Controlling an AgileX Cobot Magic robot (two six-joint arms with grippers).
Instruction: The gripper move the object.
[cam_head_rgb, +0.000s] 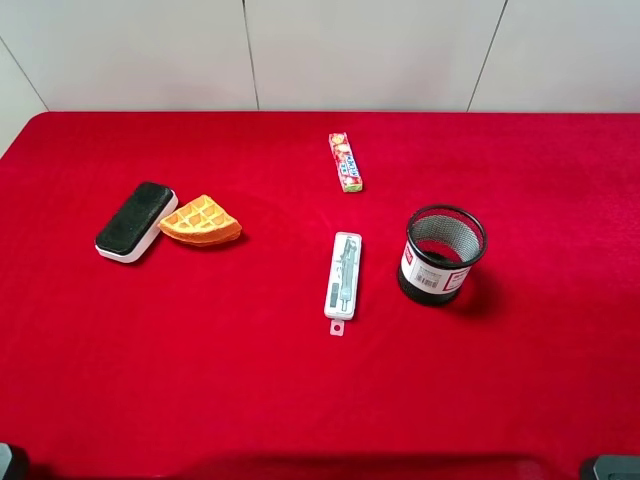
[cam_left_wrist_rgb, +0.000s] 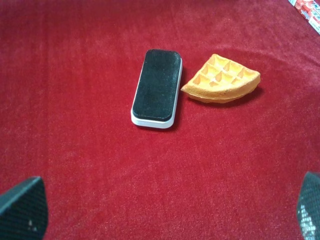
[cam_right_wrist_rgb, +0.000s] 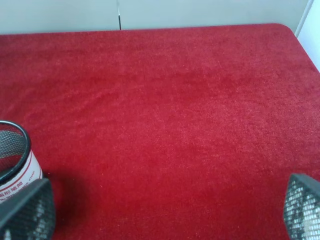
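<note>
Low in the frame, the left black two-fingered gripper (cam_left_wrist_rgb: 160, 212) stands wide, empty; so does the right black gripper (cam_right_wrist_rgb: 165, 212). Mid-frame lie a white pen blister pack (cam_head_rgb: 343, 275) and a black mesh cup (cam_head_rgb: 442, 255). At left, the orange-yellow wedge-shaped toy waffle (cam_head_rgb: 201, 221) rests on the red cloth table (cam_head_rgb: 200, 380), touching a black-and-white eraser block (cam_head_rgb: 136, 221). Farthest: 1 red candy pack (cam_head_rgb: 345, 162).

The worktop (cam_head_rgb: 300, 390) is covered in plain deep red cloth, and on it the waffle (cam_head_rgb: 201, 221) is orange-yellow with a raised square grid — beside an eraser block (cam_head_rgb: 136, 221) that is black on top and white beneath. The candy pack (cam_head_rgb: 346, 162) is red with small multicoloured print, the slim case (cam_head_rgb: 343, 275) white and pale grey. The mesh cup (cam_head_rgb: 441, 254) is black wire with a white label, and the left claw's fingertips (cam_left_wrist_rgb: 22, 209) are dark with a fine dotted texture.
</note>
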